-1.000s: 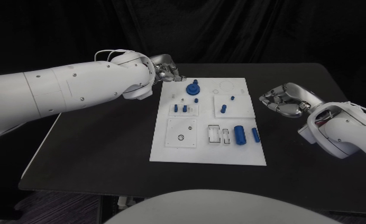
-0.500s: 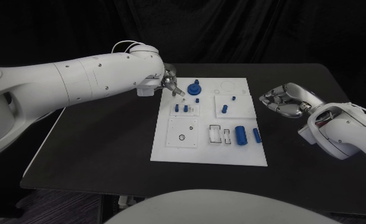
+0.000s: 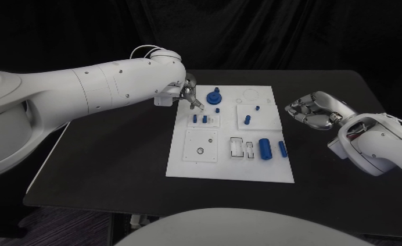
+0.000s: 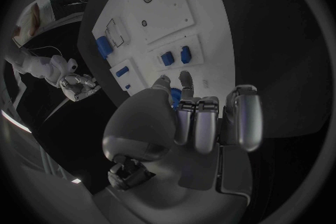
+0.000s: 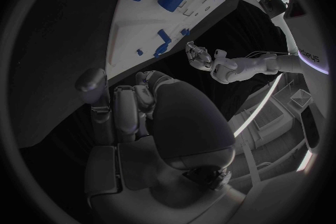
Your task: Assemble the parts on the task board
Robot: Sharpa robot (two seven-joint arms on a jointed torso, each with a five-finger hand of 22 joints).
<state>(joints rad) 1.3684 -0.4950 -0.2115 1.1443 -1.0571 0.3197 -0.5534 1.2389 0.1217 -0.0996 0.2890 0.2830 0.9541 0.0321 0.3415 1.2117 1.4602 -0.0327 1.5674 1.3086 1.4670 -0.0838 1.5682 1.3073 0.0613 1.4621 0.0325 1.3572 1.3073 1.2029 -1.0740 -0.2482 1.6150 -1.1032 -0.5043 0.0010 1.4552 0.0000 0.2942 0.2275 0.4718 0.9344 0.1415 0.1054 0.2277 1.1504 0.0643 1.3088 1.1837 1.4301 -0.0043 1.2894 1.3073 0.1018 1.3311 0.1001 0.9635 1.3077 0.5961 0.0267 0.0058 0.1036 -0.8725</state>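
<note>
We are holding the left hand — fingers apart, empty — over the task board's far left corner, the round blue part just beside it; right hand curled, farther.

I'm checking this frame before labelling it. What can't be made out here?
- Left hand, head view: its own arm hides the palm, so a grip cannot be judged; the left wrist view shows curled fingers covering whatever lies beneath.
- Right hand: fingers curled in, contents unclear.
- Small blue parts on the board: too small to identify.
</note>
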